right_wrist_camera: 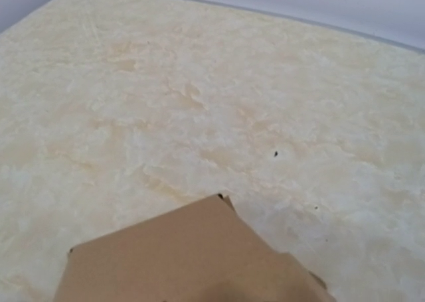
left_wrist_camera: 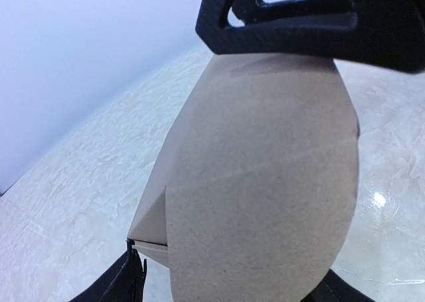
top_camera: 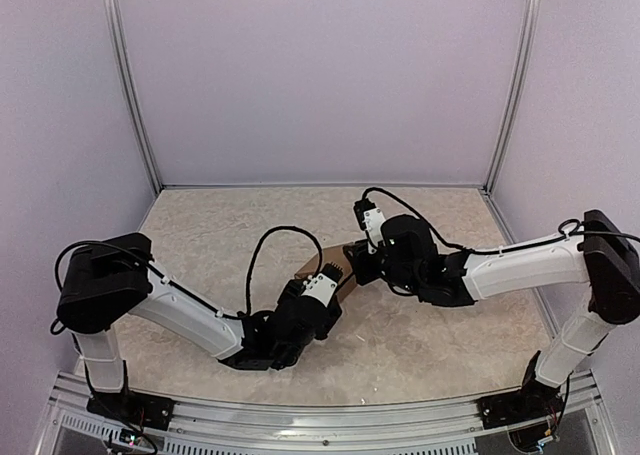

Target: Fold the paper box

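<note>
Paper box [top_camera: 335, 260] at centre of table [top_camera: 220, 225], betw both grippers. Partly folded: side panel up, one corner creased. L gripper [top_camera: 340, 281] jaws wide either side of box, grip can't tell. R gripper [top_camera: 362, 265] at box's far-right edge, jaws can't tell. Prob left: remaining flaps, closing

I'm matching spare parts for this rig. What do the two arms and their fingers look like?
Both the left arm and right arm have white tubular links between bulky black joint housings. Black cables loop loosely along them. The fingers are matt black; no markings show.
</note>
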Robot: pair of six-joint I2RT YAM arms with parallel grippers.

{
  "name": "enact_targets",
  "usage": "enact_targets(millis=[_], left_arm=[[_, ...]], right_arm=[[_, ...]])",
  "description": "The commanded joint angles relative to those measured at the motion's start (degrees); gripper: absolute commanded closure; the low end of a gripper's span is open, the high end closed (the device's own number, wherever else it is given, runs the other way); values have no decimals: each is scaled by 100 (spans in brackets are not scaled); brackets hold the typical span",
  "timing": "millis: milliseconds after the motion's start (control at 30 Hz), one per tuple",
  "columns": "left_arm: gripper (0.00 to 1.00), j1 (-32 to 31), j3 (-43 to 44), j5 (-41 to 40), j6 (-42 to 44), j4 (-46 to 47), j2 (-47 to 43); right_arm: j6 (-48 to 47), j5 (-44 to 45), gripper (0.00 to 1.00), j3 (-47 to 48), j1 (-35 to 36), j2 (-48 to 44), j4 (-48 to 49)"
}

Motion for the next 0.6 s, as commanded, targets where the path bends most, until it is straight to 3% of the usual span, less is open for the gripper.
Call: enact_targets(millis=[0,267,433,567], left_arm=[[26,-24,-81,474,68,9,-227],[23,-33,-437,1491,-246,-244,-826],[25,-20,-726,2780,-448,-823,-1498],[27,65,-1170,3317,-642,-897,-2035]], right_arm=[[73,-62,70,130,-53,125,11],[29,-164,70,240,-73,215,-38],[3,-244,70,259,-101,348,-28],[-63,-361,70,265,-158,452,-28]])
